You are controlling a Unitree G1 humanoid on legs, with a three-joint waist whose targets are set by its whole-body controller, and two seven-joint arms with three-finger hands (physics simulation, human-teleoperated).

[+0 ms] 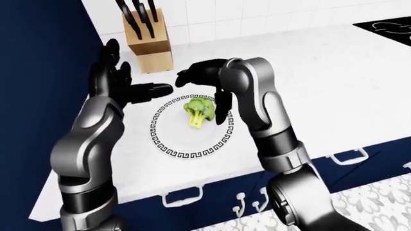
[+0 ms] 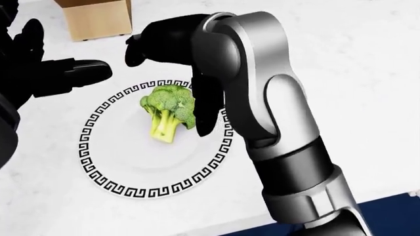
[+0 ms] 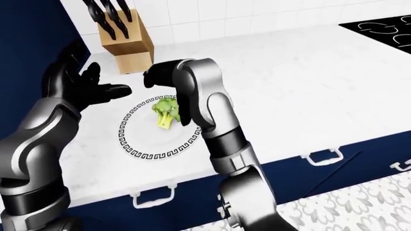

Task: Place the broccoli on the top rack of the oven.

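The white marbled desk runs wide and bare toward the right of the left-eye view, up to the black cooktop at the top right corner. Its near edge drops to navy drawer fronts with white handles, above a patterned floor. White wall tiles back it, and a navy panel closes the left side.

A wooden knife block stands near the wall, above the plate. The plate, white with a black key-pattern rim, lies near the desk's left end.

The right hand arches over the plate's upper right, fingers spread and hanging just beside the broccoli, not closed on it. The left hand hovers open beyond the plate's upper left rim.

The broccoli lies on the plate, crown toward the top of the head view, stalk toward the bottom, slightly left.
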